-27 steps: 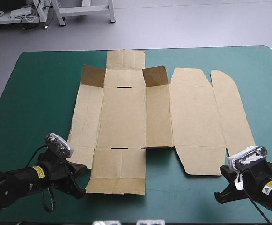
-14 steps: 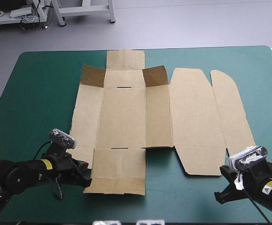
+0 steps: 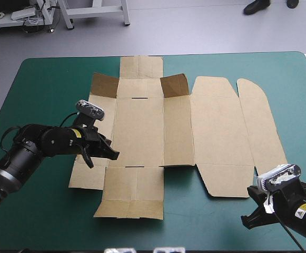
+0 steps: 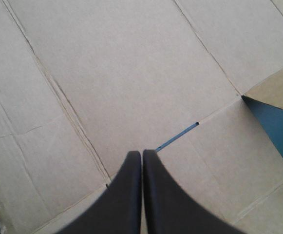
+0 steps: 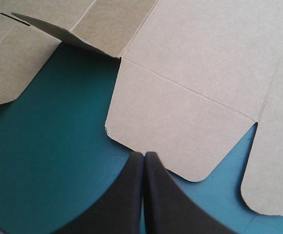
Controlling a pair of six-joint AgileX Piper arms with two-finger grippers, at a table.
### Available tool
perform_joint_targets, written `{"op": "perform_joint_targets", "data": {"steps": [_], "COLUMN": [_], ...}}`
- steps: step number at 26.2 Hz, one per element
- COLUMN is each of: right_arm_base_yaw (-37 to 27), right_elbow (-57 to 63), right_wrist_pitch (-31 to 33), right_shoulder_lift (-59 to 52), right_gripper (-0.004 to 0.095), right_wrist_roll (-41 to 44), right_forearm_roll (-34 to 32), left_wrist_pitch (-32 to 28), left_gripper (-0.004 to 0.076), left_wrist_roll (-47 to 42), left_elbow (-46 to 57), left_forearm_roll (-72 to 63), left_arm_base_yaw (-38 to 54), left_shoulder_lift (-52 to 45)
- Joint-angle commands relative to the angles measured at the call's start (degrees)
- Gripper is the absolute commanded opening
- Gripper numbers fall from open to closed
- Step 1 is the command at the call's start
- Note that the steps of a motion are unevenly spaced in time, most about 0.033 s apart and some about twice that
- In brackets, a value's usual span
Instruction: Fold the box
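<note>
On the teal-green table (image 3: 47, 89), the box (image 3: 142, 126) lies spread as a flat cut sheet of brown board. It covers the middle of the cover and reaches toward the right edge. Its broad centre panel runs from the far side to the near side, with narrower panels to either side and a long rounded strip (image 3: 260, 121) farthest right. At the far end, two small corner flaps, one on the left (image 3: 104, 85) and one on the right (image 3: 175, 84), stand tilted up and look darker than the rest. The narrow panel just right of the centre panel is also raised off the table.

The left gripper (image 3: 113, 154) reaches in over the left part of the sheet. Its tips are above the crease between the left side panel and the centre panel, toward the near end. From the left wrist, its black fingers (image 4: 141, 153) are pressed together into one pointed arch and hold nothing. The board (image 4: 122, 73) fills the space ahead of them, with a thin slit (image 4: 178, 137) just beyond the tips. The tips do not touch the board.

The right gripper (image 3: 246, 221) sits low near the table's near right corner, off the sheet. Its fingers (image 5: 144, 155) are likewise closed together and empty, over bare cover (image 5: 48, 122). A round-cornered flap (image 5: 180, 126) of the box lies just ahead of them.
</note>
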Motion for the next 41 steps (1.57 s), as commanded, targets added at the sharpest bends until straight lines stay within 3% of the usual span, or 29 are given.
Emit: {"op": "perform_joint_targets", "data": {"steps": [1, 13, 22, 27, 28, 29, 30, 32, 41], "right_arm_base_yaw": [0.10, 0.10, 0.10, 0.10, 0.10, 0.10, 0.10, 0.10, 0.10], "right_elbow": [-1.37, -1.37, -1.37, -1.37, -1.37, -1.37, -1.37, -1.37, -1.37], "right_wrist_pitch": [-3.15, -3.15, -3.15, -3.15, -3.15, -3.15, -3.15, -3.15, -3.15], "right_shoulder_lift": [0.43, 0.43, 0.43, 0.43, 0.43, 0.43, 0.43, 0.43, 0.43], "right_gripper": [-0.0018, -0.0018, -0.0018, -0.0018, -0.0018, -0.0018, -0.0018, -0.0018, -0.0018], "right_wrist_roll": [-0.41, -0.41, -0.41, -0.41, -0.41, -0.41, -0.41, -0.41, -0.41], "right_forearm_roll": [1.52, 1.52, 1.52, 1.52, 1.52, 1.52, 1.52, 1.52, 1.52], "left_wrist_pitch": [-0.26, 16.06, 21.35, 23.36, 23.02, 22.68, 21.95, 21.82, 24.54], "left_gripper": [0.0015, 0.0015, 0.0031, 0.0202, 0.0306, 0.0351, 0.0464, 0.0575, 0.0581], "left_wrist_roll": [3.12, 27.08, 28.56, 29.44, 29.44, 29.44, 29.44, 29.91, 34.27], "left_elbow": [-3.15, -3.05, -3.05, -3.05, -3.05, -3.05, -3.05, -3.05, -3.05], "left_forearm_roll": [-3.07, -25.91, -26.96, -27.64, -27.81, -27.81, -28.62, -31.86, -35.94], "left_arm_base_yaw": [4.16, 43.30, 52.35, 52.35, 52.35, 52.35, 52.35, 52.25, 52.03], "left_shoulder_lift": [-0.46, -0.46, 2.40, 7.07, 9.23, 10.08, 12.35, 15.58, 24.75]}}
